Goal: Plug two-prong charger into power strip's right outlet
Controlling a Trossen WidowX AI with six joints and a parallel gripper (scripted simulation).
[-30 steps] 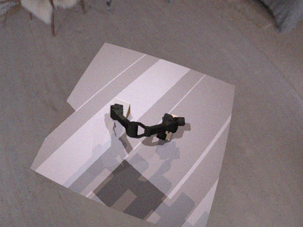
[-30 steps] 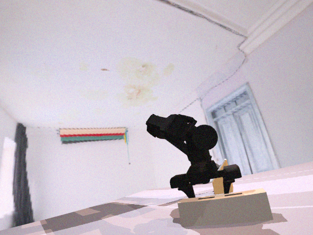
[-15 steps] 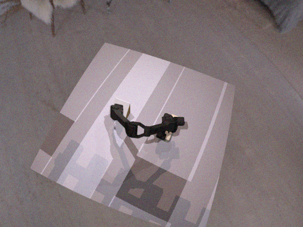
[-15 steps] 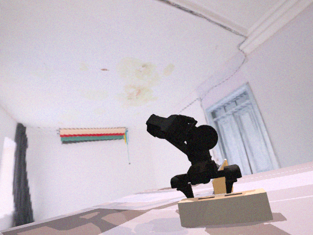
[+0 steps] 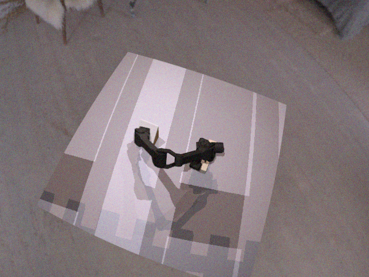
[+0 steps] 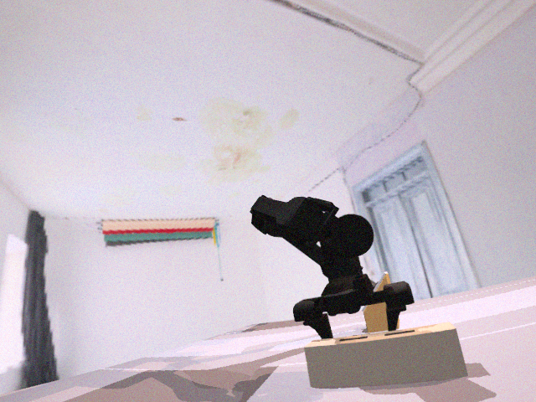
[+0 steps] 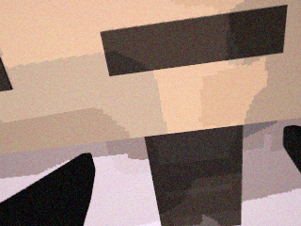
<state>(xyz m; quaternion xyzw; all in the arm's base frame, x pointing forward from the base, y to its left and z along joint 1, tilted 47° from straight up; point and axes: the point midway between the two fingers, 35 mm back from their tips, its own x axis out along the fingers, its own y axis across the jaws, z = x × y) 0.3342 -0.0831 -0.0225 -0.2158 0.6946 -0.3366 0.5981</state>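
The beige power strip (image 6: 385,361) (image 5: 204,167) (image 7: 56,38) lies on the table, with dark slots (image 7: 165,47) in its top. The dark two-prong charger (image 6: 374,315) (image 7: 209,101) is at the strip. I cannot tell whether its prongs sit in an outlet, or how deep. My gripper (image 6: 358,328) (image 5: 208,152) (image 7: 186,149) is open wide, with one black finger on each side of the charger and clear of it. In the overhead view the gripper hides the charger.
The arm's base stands by a small white and tan box (image 5: 151,128) left of the strip. The table top (image 5: 223,113) has grey and white stripes, with edges all round. A chair (image 5: 53,11) stands on the floor at the far left.
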